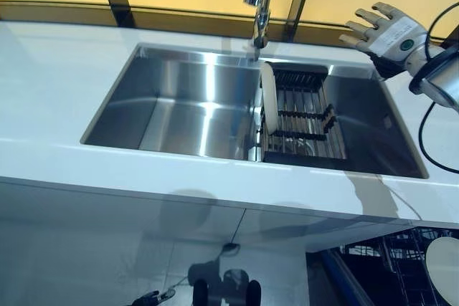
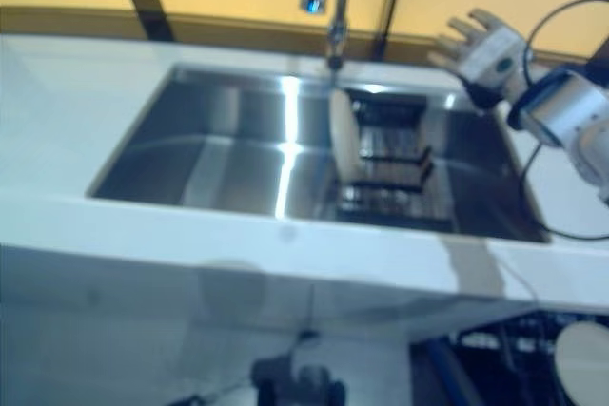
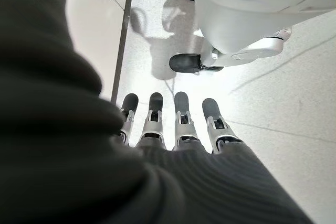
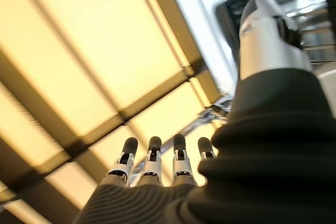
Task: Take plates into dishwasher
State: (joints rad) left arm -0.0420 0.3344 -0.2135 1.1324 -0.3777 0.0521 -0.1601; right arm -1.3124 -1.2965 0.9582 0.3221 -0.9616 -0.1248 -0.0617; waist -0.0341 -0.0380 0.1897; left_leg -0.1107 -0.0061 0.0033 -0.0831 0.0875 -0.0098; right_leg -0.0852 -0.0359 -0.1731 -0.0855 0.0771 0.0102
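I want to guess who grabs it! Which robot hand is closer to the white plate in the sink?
Right. The right hand is raised above the counter beyond the plate. The left hand hangs low, pointing at the floor.

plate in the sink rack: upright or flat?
Upright: the plate stands on edge in the rack, at its left end, in the sink.

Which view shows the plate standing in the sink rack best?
The left eye view: the white plate stands on edge at the left end of the dark rack, under the faucet. The right eye view shows the same plate less clearly. The right wrist view shows only part of it, and the left wrist view none.
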